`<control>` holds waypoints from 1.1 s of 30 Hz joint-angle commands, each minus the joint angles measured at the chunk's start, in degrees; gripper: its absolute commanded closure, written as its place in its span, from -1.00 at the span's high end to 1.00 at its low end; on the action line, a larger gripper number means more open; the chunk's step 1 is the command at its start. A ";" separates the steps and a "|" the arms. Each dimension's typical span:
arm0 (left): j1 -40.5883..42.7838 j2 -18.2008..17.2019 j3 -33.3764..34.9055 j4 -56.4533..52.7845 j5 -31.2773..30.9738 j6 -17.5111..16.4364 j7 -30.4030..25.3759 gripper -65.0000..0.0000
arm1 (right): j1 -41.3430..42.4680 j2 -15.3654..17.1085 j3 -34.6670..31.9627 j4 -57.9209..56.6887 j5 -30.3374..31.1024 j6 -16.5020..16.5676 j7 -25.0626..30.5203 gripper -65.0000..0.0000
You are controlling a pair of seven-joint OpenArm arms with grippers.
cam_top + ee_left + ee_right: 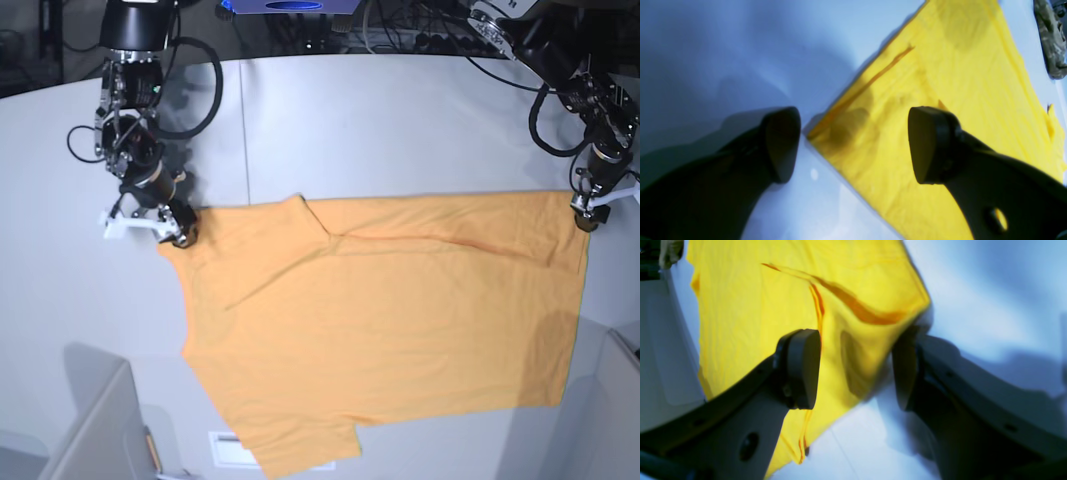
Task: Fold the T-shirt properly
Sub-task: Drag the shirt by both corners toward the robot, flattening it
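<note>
T-shirt (400, 320) flat on table (400, 110)

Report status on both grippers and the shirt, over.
Left gripper open over one corner. Right gripper open, straddling another. T-shirt spread, partly folded. Nothing blocking.

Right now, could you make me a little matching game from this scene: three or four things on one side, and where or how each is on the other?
Things:
1. T-shirt
2. left gripper
3. right gripper
4. table

Descriptions:
a. open, at the shirt's corner on the base view's left
b. grey-white, under everything
c. orange, spread out flat
d. open, at the shirt's corner on the base view's right

Pairs: 1-c, 2-d, 3-a, 4-b
</note>
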 commanded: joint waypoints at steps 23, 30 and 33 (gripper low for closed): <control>5.06 -1.39 0.92 10.58 0.14 0.51 1.69 -1.00 | -7.21 0.36 5.30 11.08 -0.58 -1.54 -1.41 -1.00; 12.27 -1.30 0.83 16.03 0.14 0.42 1.69 -1.00 | -11.34 0.36 5.65 14.86 -0.58 -1.54 -7.12 -1.00; 15.61 -1.30 0.65 18.14 0.14 0.42 1.69 -1.00 | -13.98 0.36 5.74 17.33 -0.58 -1.54 -8.62 -1.00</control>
